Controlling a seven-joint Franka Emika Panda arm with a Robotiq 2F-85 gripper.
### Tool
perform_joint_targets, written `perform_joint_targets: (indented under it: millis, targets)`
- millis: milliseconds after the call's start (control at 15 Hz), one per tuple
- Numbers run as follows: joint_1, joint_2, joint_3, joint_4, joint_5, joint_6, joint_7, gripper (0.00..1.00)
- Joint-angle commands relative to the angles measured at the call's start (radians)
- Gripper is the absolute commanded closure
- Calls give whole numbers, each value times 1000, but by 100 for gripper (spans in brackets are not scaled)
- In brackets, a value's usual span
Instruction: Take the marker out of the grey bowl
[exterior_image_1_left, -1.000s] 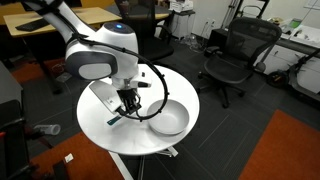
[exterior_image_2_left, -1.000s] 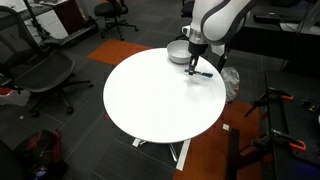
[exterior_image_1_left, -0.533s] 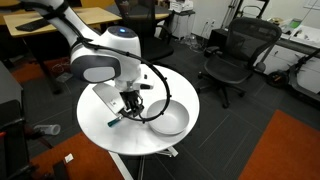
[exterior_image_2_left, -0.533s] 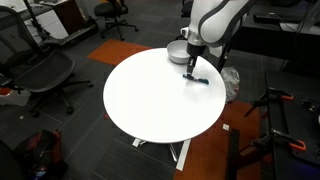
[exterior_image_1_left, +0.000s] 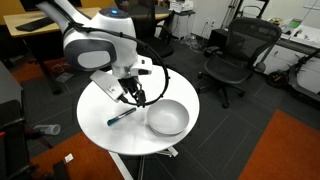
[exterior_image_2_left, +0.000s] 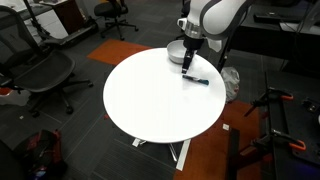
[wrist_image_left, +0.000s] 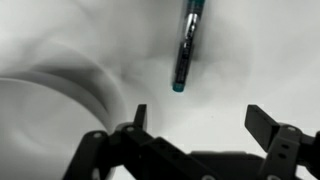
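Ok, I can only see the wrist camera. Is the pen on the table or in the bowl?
Observer: On the table. In both exterior views the marker lies flat on the white table, outside the grey bowl.
Operator: Is anything else in the bowl?
Observer: No, in an exterior view nothing shows inside it.
Operator: Is the claw touching the pen?
Observer: No, the gripper hangs above the table, apart from the marker.

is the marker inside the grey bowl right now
No, the marker lies flat on the white table, beside the grey bowl and outside its rim.
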Motion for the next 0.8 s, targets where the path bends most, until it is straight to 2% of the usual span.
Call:
perform_joint_targets:
  millis: [0, 400, 733]
  targets:
    - [2, -132, 20, -89, 10, 8, 6, 0]
    - [28, -288, -1, -144, 14, -70, 8, 0]
    - [52, -403, -26, -168, 29, -197, -3, 0]
